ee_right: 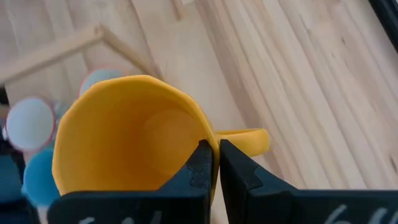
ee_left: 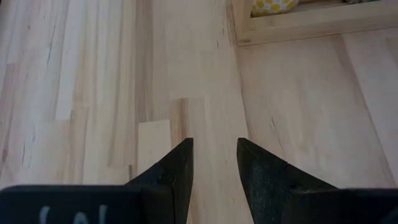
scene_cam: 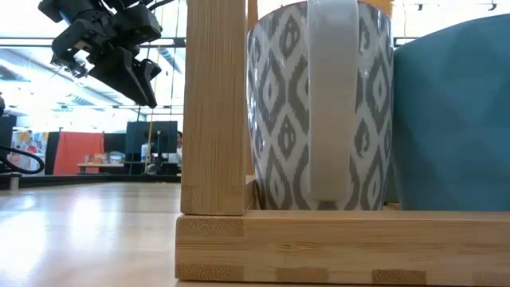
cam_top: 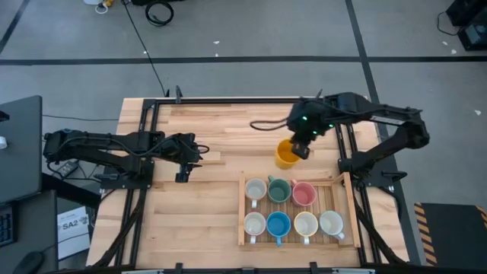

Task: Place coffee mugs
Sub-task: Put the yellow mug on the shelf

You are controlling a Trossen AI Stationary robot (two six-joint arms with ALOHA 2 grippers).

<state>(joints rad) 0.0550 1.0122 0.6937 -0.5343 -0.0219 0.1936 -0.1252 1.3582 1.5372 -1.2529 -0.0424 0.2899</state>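
You could read only "SA2" on a white paper sheet [cam_top: 74, 225] lying at seven o'clock, off the table's corner.

Two matte black jointed arms with looped black cables, green indicator lights on the right wrist, black wedge-shaped gripper fingers [ee_left: 214, 180], faint white lettering on gripper bodies

right claw [cam_top: 300, 148] pinched closed mid-table; left claw [cam_top: 183, 169] parted, waiting left

Yellow mug [cam_top: 286, 154] held above table near tray; seven mugs [cam_top: 278, 189] sit upright in tray, two rows.
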